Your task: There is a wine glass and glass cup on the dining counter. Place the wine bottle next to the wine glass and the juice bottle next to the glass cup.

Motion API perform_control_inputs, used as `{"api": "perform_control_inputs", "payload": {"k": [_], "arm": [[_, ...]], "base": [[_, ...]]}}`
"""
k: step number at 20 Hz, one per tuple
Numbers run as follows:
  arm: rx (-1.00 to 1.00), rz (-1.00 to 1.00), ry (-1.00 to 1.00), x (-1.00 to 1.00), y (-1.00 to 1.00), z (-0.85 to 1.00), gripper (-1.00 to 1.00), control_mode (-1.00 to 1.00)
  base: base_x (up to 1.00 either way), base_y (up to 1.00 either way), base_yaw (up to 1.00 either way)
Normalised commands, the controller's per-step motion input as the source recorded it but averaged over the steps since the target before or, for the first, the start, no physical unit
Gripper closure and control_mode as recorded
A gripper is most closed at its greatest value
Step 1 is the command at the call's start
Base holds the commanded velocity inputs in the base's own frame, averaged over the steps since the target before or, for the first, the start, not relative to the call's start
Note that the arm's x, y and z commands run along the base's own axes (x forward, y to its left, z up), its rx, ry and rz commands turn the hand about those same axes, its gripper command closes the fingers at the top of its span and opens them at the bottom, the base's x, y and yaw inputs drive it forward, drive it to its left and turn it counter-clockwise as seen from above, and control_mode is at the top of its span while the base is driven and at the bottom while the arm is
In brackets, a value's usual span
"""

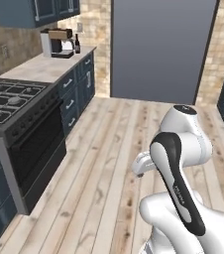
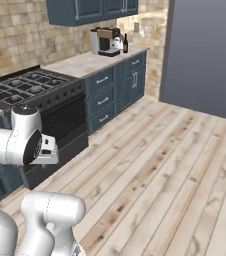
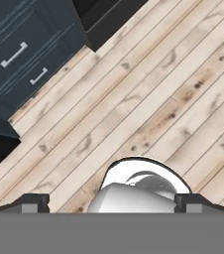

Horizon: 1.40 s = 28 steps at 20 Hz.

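A slim dark wine bottle (image 1: 77, 44) (image 2: 125, 44) stands at the far end of the kitchen worktop, just right of the coffee machine. My arm is folded low over the wooden floor, far from the bottle. In the hand view my gripper (image 3: 114, 203) points down at the floorboards, with its two fingertips (image 3: 34, 203) wide apart and nothing between them. The wine glass, the glass cup, the juice bottle and the dining counter are out of view.
A coffee machine (image 1: 57, 42) (image 2: 105, 41) sits on the worktop (image 1: 44, 67) over blue drawers (image 2: 105, 97). A black stove with oven (image 1: 20, 106) (image 2: 35, 90) stands nearer on the left. A tall grey panel (image 1: 161, 49) closes the far end. Wooden floor (image 2: 160, 175) stretches ahead.
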Motion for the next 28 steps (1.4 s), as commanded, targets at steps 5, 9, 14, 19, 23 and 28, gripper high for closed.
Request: {"api": "perform_control_inputs", "payload": {"k": [5, 9, 14, 19, 23, 28], "arm": [[0.00, 0.00, 0.00, 0.00, 0.00, 0.00, -1.00, 1.00], [0.00, 0.00, 0.00, 0.00, 0.00, 0.00, -1.00, 1.00], [0.00, 0.00, 0.00, 0.00, 0.00, 0.00, -1.00, 1.00], [0.00, 0.00, 0.00, 0.00, 0.00, 0.00, -1.00, 1.00], [0.00, 0.00, 0.00, 0.00, 0.00, 0.00, -1.00, 1.00], [0.00, 0.00, 0.00, 0.00, 0.00, 0.00, -1.00, 1.00]], "base": [[0.88, 0.00, 0.00], [0.87, -0.01, 0.00], [0.86, -0.03, 0.00], [0.86, -0.04, 0.00], [0.85, -0.05, 0.00], [0.85, -0.05, 0.00]]}}
